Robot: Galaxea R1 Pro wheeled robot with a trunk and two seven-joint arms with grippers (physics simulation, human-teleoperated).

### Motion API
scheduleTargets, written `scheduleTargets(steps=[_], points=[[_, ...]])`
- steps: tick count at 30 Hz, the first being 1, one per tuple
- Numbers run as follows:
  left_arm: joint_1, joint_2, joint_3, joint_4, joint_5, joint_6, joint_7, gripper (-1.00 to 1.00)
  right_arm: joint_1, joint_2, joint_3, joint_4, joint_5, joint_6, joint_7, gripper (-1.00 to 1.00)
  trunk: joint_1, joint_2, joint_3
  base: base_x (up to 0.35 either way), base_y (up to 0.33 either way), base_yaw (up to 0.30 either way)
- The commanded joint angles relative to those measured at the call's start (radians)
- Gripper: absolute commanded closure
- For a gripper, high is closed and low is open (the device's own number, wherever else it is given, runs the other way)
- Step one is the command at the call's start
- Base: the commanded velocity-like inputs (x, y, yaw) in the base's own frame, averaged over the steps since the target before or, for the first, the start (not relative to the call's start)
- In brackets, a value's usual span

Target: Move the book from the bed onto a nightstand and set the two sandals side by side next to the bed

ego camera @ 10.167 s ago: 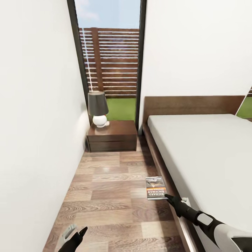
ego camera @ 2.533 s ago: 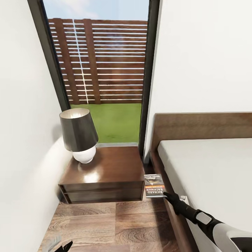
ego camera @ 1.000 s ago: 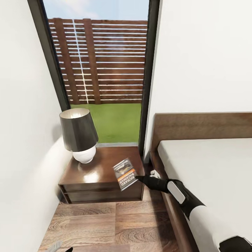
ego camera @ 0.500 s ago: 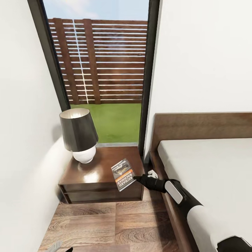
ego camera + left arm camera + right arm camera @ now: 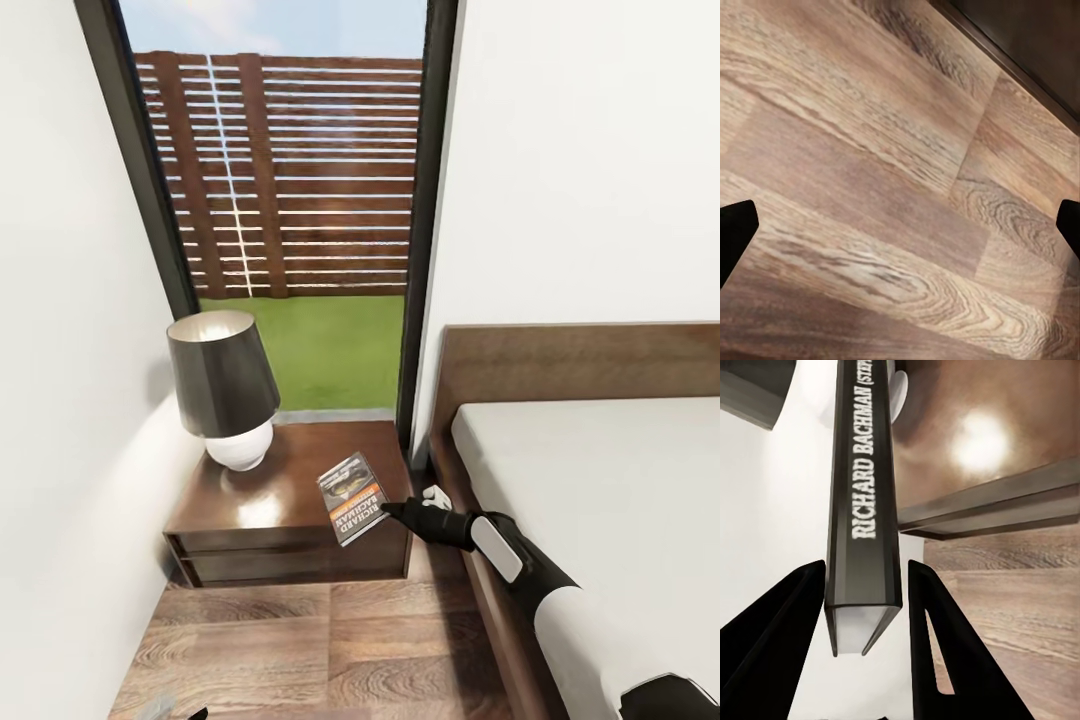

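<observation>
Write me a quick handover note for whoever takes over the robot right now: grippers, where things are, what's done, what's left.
Right gripper: shut on the thin dark-grey paperback book with the orange band, gripping it by the spine end.
Left gripper: open, nothing between its fingers, over the wood-plank floor.
The book is tilted over the front right part of the glossy dark-brown nightstand, right of the dark-shaded lamp; not yet released.
Done: book is off the grey-mattress bed.
Left: set the book down and release; then place both sandals beside the bed.
</observation>
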Motion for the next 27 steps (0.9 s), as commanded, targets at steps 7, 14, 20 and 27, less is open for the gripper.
scheduleTargets(steps=[7, 14, 20, 27], points=[[-0.001, 0.001, -0.008, 0.001, 0.006, -0.005, -0.003, -1.0, -0.001, -0.001, 0.005, 0.0, -0.004, 0.0, 0.001, 1.0, 0.0, 0.0, -0.001, 0.174, 0.0, 0.0], [-0.001, 0.002, -0.008, 0.002, 0.006, -0.005, -0.002, -1.0, -0.001, -0.001, 0.006, 0.0, -0.004, 0.0, 0.001, 1.0, 0.0, 0.0, -0.001, 0.189, 0.0, 0.0], [0.0, 0.002, -0.008, 0.002, 0.006, -0.005, -0.002, -1.0, -0.001, -0.001, 0.004, 0.0, -0.004, 0.001, 0.0, 1.0, 0.0, 0.0, -0.001, 0.192, 0.0, 0.0], [0.001, 0.002, -0.008, 0.002, 0.006, -0.005, -0.002, -1.0, -0.001, -0.001, 0.003, 0.0, -0.004, 0.001, -0.001, 1.0, 0.0, 0.0, -0.001, 0.192, 0.0, 0.0]])
